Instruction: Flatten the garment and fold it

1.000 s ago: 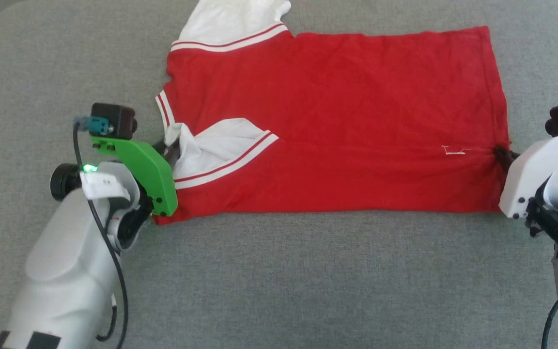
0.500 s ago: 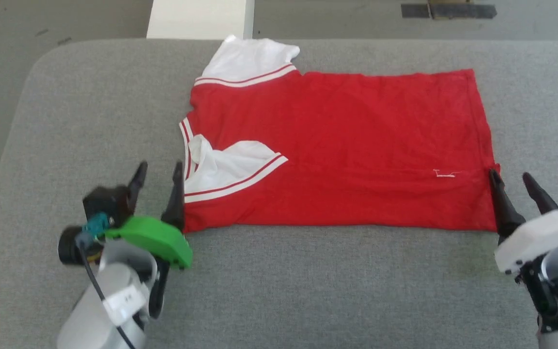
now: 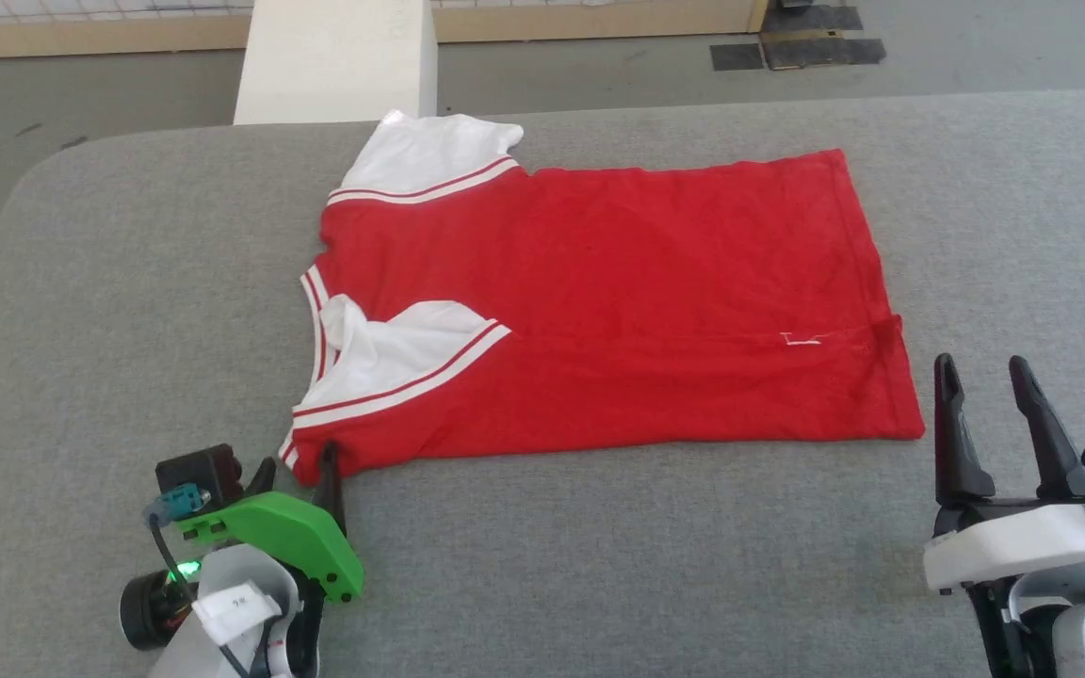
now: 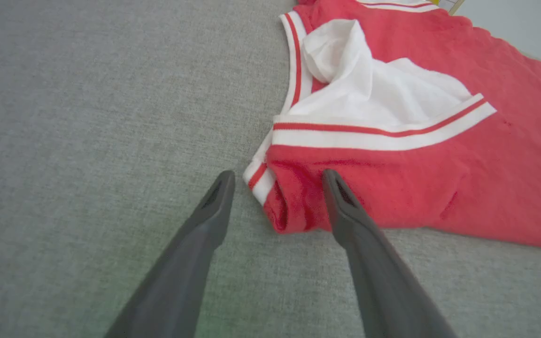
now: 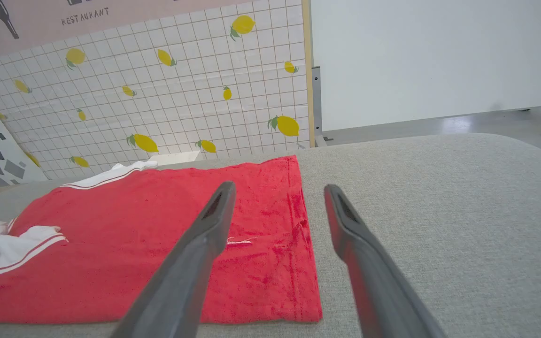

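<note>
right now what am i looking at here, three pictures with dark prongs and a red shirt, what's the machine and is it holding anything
It is a two-armed robot folding laundry. The overhead picture comes from a camera on its head, looking down at a grey padded table. The other two come from cameras on its wrists, each looking along that arm's two dark fingers, your prongs. On the table lies a red T-shirt, spread out, its near white sleeve folded onto the red body. The left jaws stand open at the shirt's shoulder corner; the right jaws stand open just off the hem corner. Neither grips anything.
</note>
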### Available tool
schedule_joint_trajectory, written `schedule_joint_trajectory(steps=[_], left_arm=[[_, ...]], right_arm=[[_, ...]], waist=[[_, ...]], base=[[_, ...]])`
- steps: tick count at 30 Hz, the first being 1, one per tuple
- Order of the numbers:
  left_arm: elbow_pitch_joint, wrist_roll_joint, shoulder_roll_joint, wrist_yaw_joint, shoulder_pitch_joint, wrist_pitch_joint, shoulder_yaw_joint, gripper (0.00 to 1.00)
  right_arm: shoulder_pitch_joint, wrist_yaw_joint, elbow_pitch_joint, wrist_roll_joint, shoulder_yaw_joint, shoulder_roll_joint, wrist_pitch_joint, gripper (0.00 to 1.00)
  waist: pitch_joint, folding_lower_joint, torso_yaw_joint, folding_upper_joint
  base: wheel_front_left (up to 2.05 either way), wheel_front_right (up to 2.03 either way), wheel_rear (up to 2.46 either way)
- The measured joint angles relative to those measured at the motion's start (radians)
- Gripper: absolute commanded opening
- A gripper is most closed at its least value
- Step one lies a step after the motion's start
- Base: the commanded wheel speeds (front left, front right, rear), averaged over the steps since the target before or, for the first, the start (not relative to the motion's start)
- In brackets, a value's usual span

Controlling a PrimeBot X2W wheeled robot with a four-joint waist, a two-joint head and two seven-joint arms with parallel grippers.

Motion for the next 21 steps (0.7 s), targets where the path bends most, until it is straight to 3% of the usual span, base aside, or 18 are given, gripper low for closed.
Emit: schedule_joint_trajectory(steps=[8,11,17,21], left_arm=[[0.026,-0.087,-0.017,0.093,-0.020,0.187,0.045,1.00],[0.015,-0.094,-0.004,0.082,-0.034,0.243,0.035,0.00],[-0.006,-0.093,-0.002,0.073,-0.033,0.232,0.021,0.00],[-0.014,-0.089,-0.003,0.064,-0.034,0.224,0.009,0.00]], right_arm=[[-0.001,0.000,0.032,0.003,0.030,0.001,-0.016,1.00],[-0.004,0.000,0.044,0.003,0.032,0.002,-0.016,1.00],[-0.055,0.000,0.106,0.000,-0.018,0.003,0.043,1.00],[-0.130,0.000,0.205,0.009,-0.075,0.003,0.242,1.00]], waist=[[0.002,0.0000,-0.030,0.0000],[0.002,0.0000,-0.033,0.0000],[0.003,0.0000,-0.023,0.0000],[0.009,0.0000,-0.010,0.0000]], base=[[0.00,0.00,0.00],[0.00,0.00,0.00],[0.00,0.00,0.00],[0.00,0.00,0.00]])
